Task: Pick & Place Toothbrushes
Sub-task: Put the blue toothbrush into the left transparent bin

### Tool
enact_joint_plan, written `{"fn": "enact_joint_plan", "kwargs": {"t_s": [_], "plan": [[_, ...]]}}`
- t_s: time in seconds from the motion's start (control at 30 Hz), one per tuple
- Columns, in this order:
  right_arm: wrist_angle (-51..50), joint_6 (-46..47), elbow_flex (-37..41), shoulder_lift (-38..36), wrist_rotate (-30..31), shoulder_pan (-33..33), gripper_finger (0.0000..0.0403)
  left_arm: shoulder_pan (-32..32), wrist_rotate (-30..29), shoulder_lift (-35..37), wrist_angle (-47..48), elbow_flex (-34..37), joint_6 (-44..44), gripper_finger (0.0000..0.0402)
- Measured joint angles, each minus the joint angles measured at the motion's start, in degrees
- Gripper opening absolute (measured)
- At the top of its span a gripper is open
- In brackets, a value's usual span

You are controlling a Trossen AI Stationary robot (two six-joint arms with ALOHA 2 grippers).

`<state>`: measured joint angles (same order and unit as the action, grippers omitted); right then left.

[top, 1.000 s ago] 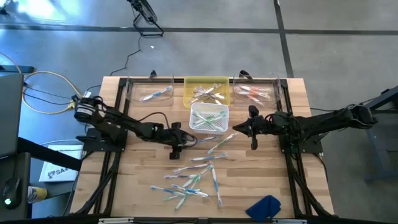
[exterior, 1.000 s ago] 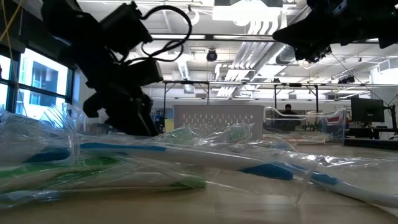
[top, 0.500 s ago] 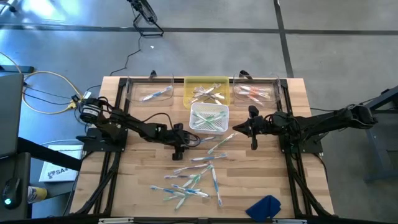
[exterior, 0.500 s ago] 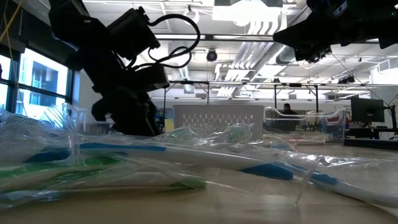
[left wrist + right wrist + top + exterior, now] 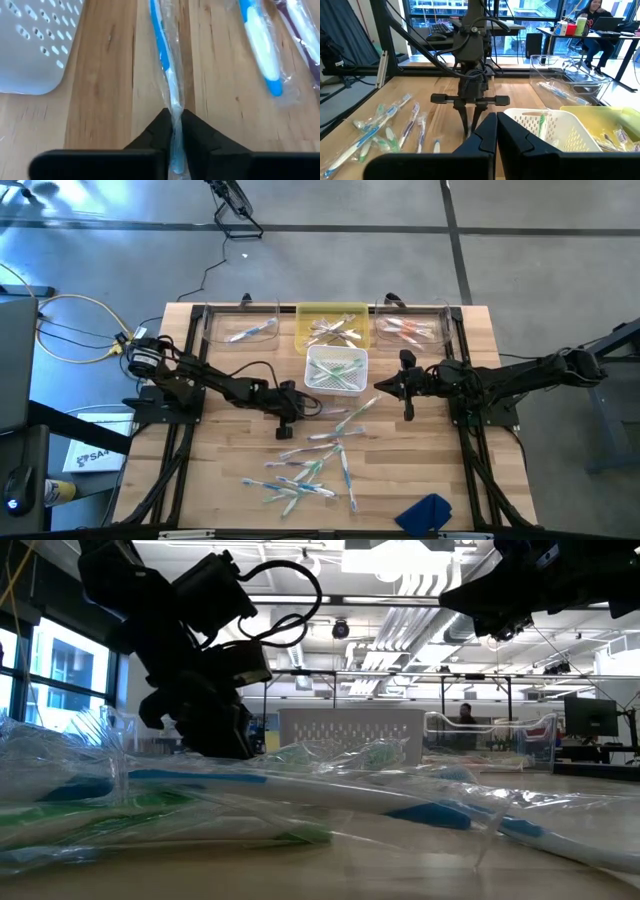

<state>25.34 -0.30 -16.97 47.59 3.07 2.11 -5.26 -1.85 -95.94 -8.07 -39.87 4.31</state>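
Blue-and-white toothbrush (image 5: 167,75) in a clear wrapper, lying flat on the worktop (image 5: 220,480) near its middle, just toward the front edge from the white basket (image 5: 336,369). The left hand (image 5: 172,131) is down on it, fingers drawn in on either side of the lower handle, pinching wrapper and stick together. Grip sits near one end of the brush, not its middle.

Judgement: the step is the pick, grip just made. The wrapper is slick and loose, so a straight slow lift should come first, to confirm the stick comes up and not only the film. Held near one end, the free end will likely droop and swing; keep the carry level and unhurried.

A second blue toothbrush (image 5: 261,50) lies just beside it, apart from the gripped one; lifting vertically avoids dragging it.

More wrapped toothbrushes (image 5: 305,470) lie scattered toward the front edge. Along the back edge stand a clear tray (image 5: 240,328) with a blue brush, a yellow tray (image 5: 332,325), and another clear tray (image 5: 412,328) with reddish ones. A blue brush would seem to belong in the clear tray near the back left corner, judging by colour.

Right hand (image 5: 378,386) hangs above the worktop right of the basket, fingers pressed together, holding nothing. Blue cloth (image 5: 428,512) at the front edge.
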Motion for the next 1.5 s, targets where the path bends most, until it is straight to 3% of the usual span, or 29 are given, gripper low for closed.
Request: {"fn": "enact_joint_plan", "kwargs": {"t_s": [0.1,0.27,0.57,0.9,1.1,1.23,1.5], "plan": [[-0.01,0.02,0.00,0.00,0.00,0.02,0.0004,0.00,0.45,1.04,0.90,0.12,-1.53,0.0012],[0.00,0.02,0.00,0.00,0.00,0.00,0.0004,-0.02,0.66,5.54,1.63,0.17,-2.66,0.0016],[-0.80,0.02,0.00,0.00,0.00,0.02,0.0004,0.00,-3.98,20.33,13.43,0.12,-7.27,0.0011],[-1.18,0.04,0.00,0.00,0.00,0.00,0.0004,0.01,-20.18,42.45,31.59,0.06,-7.06,0.0011],[-1.10,0.04,0.00,0.00,0.00,0.02,0.0004,1.89,-30.71,50.85,44.80,0.05,0.63,0.0011],[-1.01,0.04,0.00,0.00,0.00,0.02,0.0004,6.65,-31.00,52.62,53.25,-1.45,4.37,0.0011],[-0.77,0.04,0.00,0.00,0.00,0.01,0.0004,18.24,-28.82,48.36,72.17,-14.36,3.76,0.0011]]}}
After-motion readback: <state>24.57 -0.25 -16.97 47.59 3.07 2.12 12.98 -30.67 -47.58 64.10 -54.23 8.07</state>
